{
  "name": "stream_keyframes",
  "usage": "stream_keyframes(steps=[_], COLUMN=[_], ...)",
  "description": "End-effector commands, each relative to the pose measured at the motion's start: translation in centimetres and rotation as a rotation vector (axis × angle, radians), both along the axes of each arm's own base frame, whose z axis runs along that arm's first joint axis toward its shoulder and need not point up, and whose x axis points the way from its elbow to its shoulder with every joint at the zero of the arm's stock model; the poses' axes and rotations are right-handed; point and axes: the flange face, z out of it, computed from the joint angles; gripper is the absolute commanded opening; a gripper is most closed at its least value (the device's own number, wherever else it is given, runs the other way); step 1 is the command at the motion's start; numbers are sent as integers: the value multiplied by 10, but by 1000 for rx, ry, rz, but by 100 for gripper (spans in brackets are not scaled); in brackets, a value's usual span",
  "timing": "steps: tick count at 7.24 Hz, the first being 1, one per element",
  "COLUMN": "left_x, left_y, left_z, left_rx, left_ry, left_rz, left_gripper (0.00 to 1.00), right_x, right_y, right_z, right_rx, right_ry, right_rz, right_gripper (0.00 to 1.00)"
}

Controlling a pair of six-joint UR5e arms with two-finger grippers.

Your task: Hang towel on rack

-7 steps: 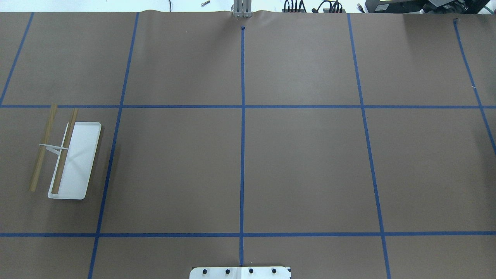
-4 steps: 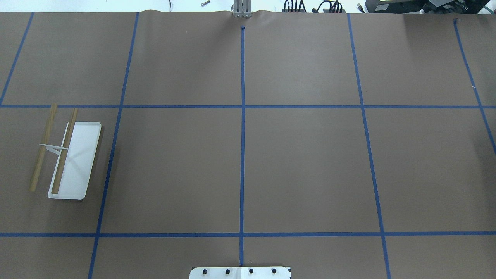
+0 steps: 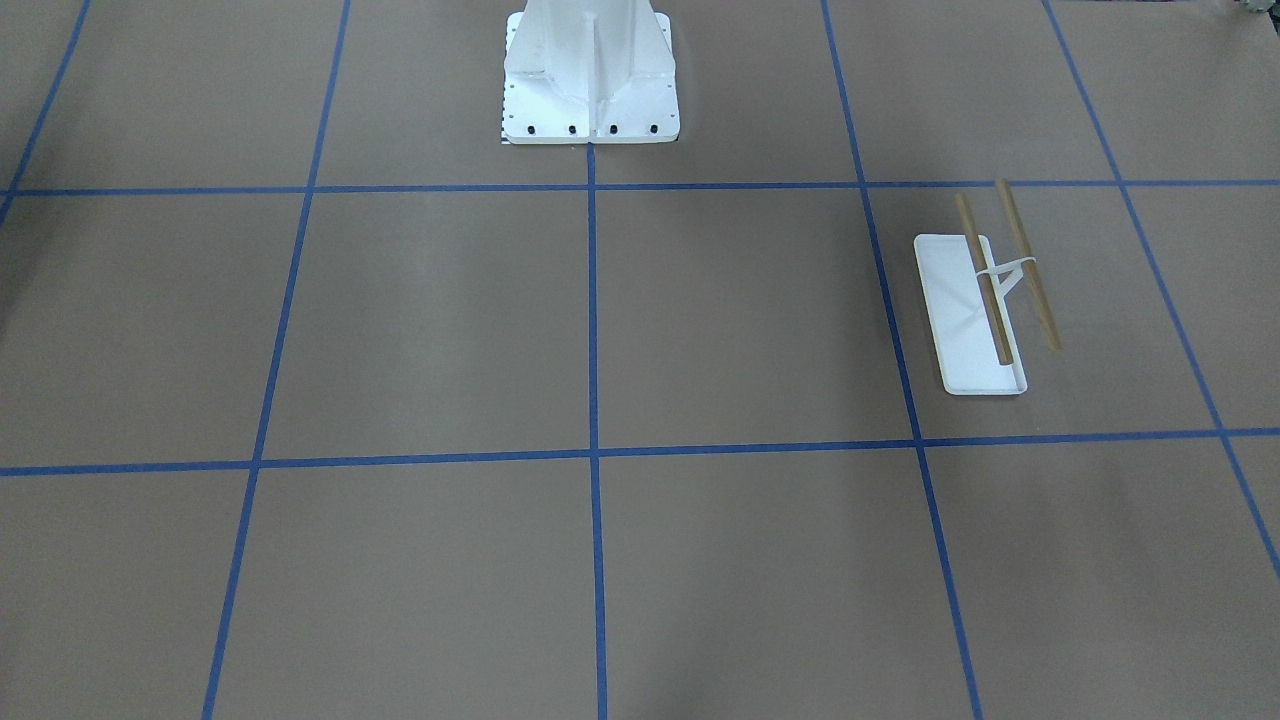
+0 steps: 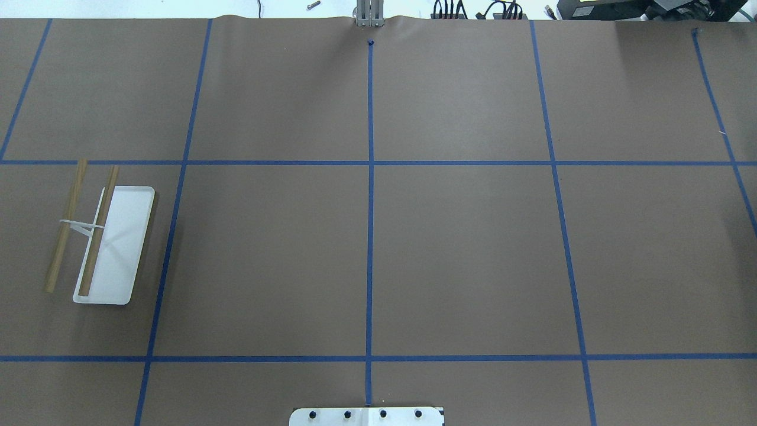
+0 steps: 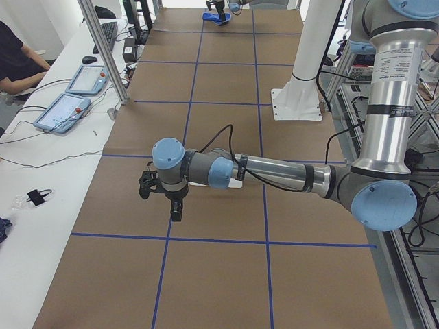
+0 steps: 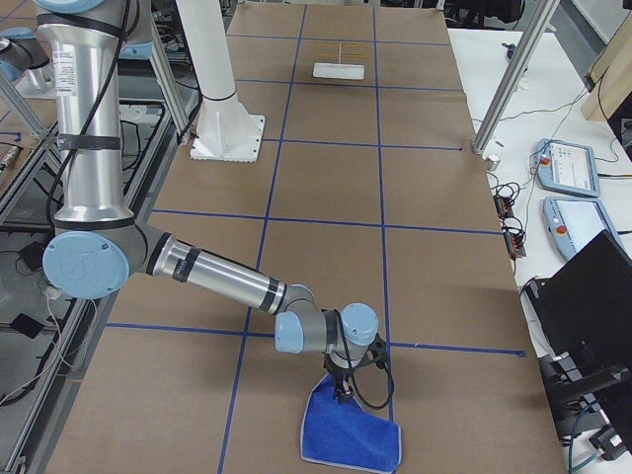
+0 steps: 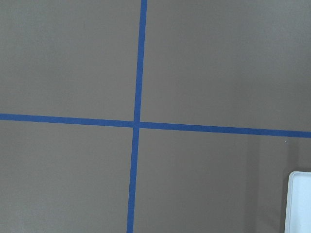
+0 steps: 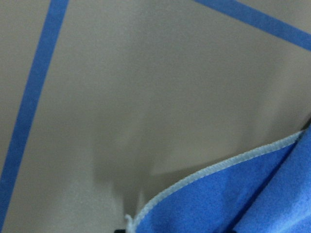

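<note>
Right gripper (image 6: 344, 390) low over a corner of the towel (image 6: 351, 434) at the table's (image 4: 461, 254) right end, grip impossible to tell, left gripper (image 5: 175, 211) open and empty, higher up near the rack (image 4: 124, 236); nothing shifted overhead this past second, hanging not begun.

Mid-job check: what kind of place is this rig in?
Probably a robotics lab workcell: a table taped into a blue grid, teach pendants on the side bench, an operator seated there.
</note>
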Motion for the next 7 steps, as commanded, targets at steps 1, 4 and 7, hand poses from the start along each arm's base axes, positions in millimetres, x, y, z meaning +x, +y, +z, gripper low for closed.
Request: stream_keyframes(steps=[1,4,7], left_x=[1,1,2], left_y=[1,3,2], left_z=[-4,-12,-29], left_rx=[5,17,47], left_ry=[15,29,37], left_rz=[4,3,6], left_gripper=[99,99,99], right_x=[0,-1,40], right_y=[1,-24,-89], right_z=[1,-17,-90], right_rx=[-1,45,87], right_ry=[3,54,-85], right_rz=[-3,4,116], right_gripper=[0,0,0])
